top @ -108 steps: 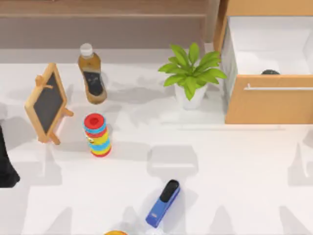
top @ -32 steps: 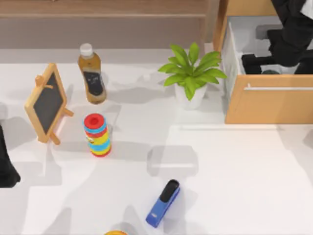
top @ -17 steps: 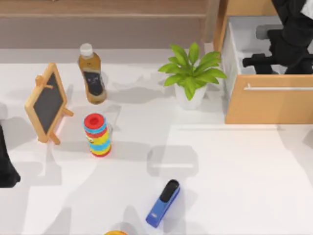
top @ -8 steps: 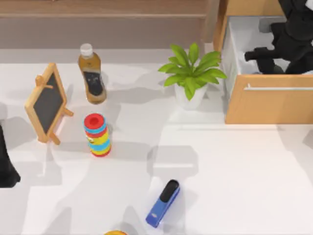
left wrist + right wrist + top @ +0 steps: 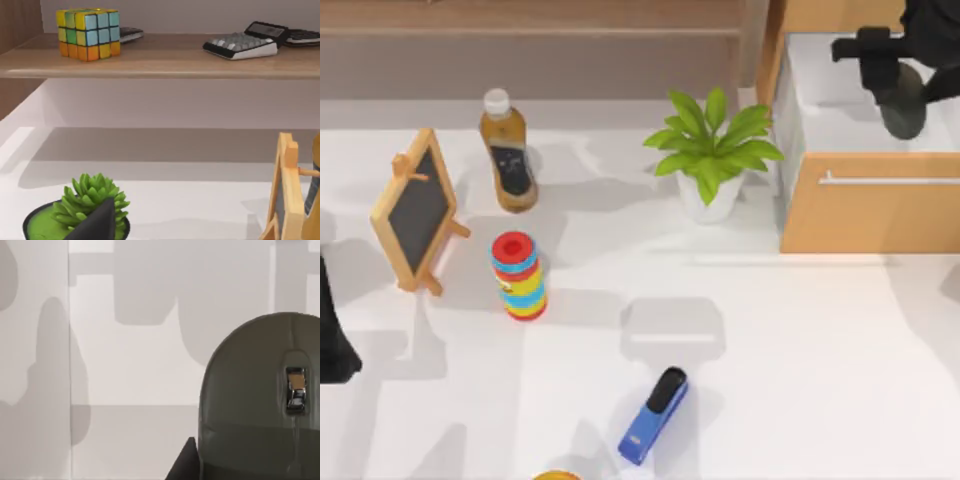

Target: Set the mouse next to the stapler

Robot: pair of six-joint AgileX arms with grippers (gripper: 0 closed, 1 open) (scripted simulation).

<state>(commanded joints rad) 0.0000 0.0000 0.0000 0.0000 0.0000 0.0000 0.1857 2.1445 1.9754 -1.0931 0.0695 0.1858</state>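
**Mouse held above the open drawer; stapler on the table**

The left arm [image 5: 332, 340] is parked at the table's left edge; whether its fingers are apart or together cannot be told. The blue stapler [image 5: 654, 415] lies on the table near the front edge, right of the ring toy [image 5: 519, 275] and well apart from the potted plant [image 5: 713, 150]. At the far right, the right gripper [image 5: 900, 75] is clamped on the mouse [image 5: 903, 105], which hangs over the wooden drawer [image 5: 865, 205]. The right wrist view shows the mouse's scroll wheel [image 5: 294, 386].
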